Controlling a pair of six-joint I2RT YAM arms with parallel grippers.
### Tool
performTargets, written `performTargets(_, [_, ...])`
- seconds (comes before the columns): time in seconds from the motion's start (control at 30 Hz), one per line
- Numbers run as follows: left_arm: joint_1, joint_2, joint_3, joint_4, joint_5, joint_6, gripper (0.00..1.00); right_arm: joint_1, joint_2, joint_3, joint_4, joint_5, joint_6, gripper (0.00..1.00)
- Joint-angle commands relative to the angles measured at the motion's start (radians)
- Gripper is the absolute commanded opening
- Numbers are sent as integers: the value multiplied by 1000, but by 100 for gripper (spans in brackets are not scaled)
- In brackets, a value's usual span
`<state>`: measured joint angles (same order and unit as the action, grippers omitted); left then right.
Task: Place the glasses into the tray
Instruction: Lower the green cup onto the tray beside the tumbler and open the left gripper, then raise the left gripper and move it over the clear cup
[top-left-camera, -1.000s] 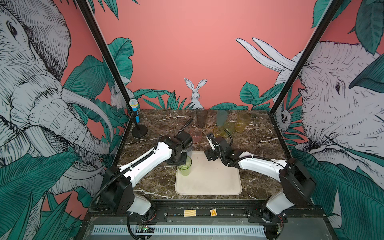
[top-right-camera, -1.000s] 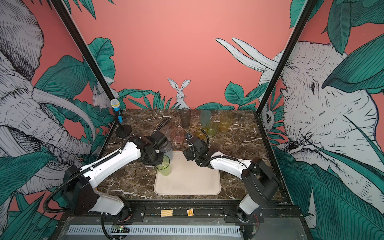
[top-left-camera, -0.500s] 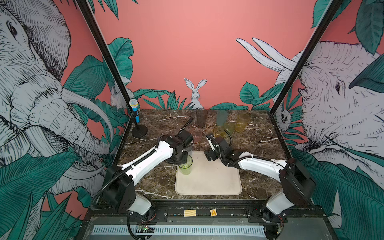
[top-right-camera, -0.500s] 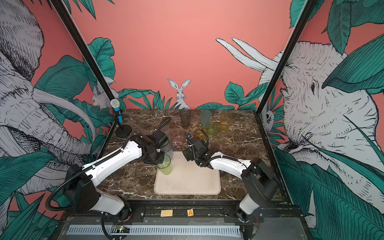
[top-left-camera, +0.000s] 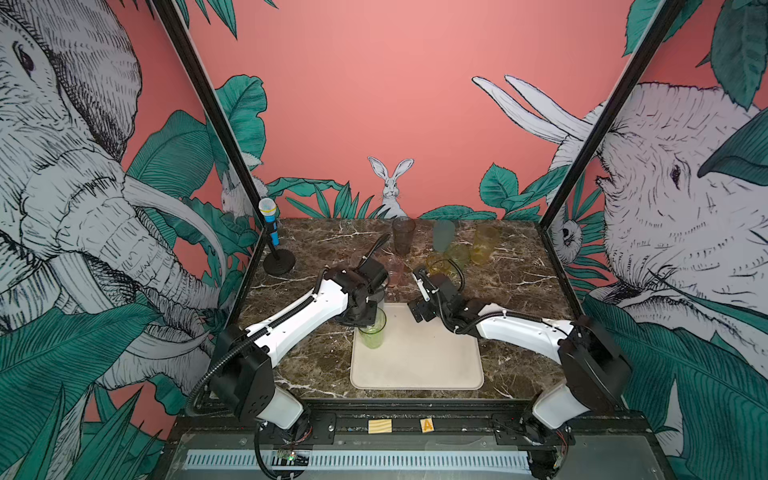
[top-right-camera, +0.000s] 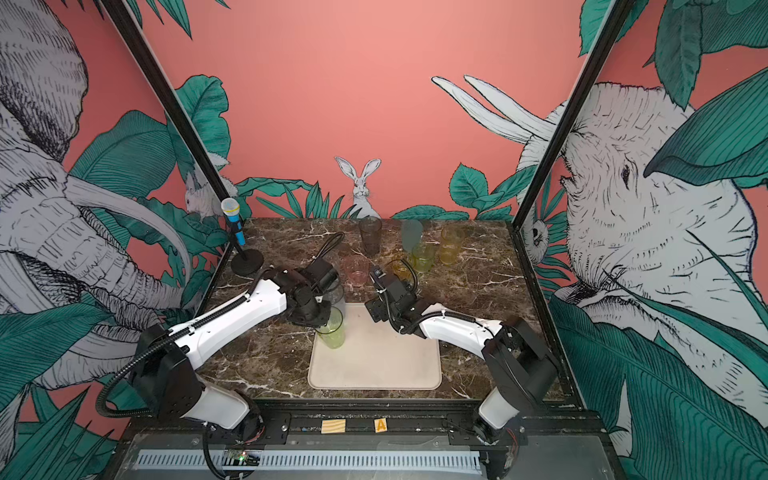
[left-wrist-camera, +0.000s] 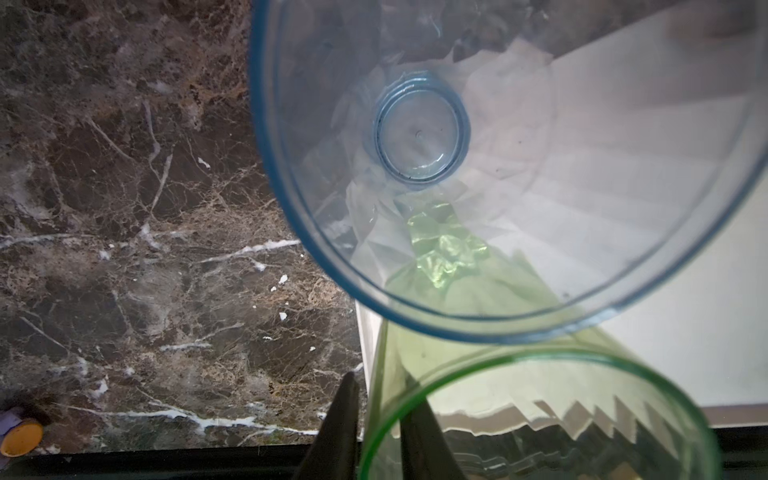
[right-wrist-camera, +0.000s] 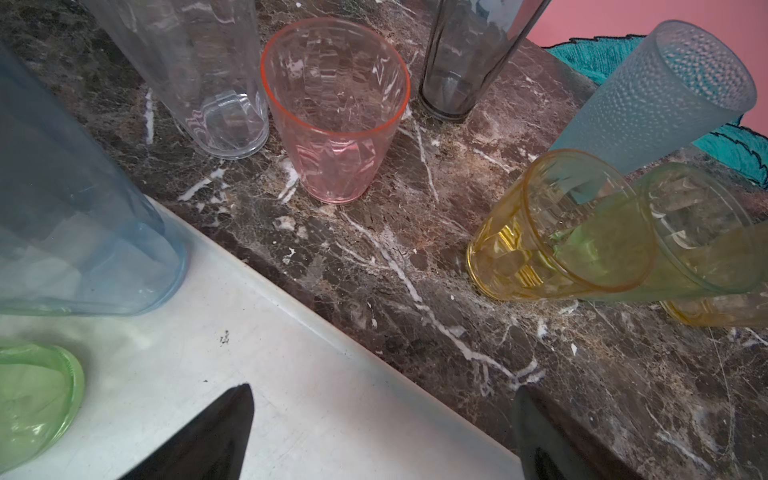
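Grey-blue glass and green glass are standing in the tray; seven more, the pink glass among them, are waiting on the worktop. Left end effector is straddling the green rim, jaws barely parted, grip unclear; right end effector is hovering wide open, empty

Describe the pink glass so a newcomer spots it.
Find the cream tray on the marble table. Just past its far edge stands the pink glass. It is short, the only pink one, near a taller clear glass and smoky glass.
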<state>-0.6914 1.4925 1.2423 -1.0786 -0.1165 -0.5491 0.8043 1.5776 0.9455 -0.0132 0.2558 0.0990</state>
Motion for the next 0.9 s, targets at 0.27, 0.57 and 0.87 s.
performTargets(0.27, [-4, -28, 70, -66, -35, 5, 32, 11, 10, 27, 10, 28, -13, 99])
performTargets(0.57, [-2, -91, 105, -113, -59, 7, 42, 12, 9, 28, 7, 28, -15, 99])
performTargets(0.87, [27, -138, 174, -162, -96, 30, 42, 16, 1, 24, 6, 37, -17, 99])
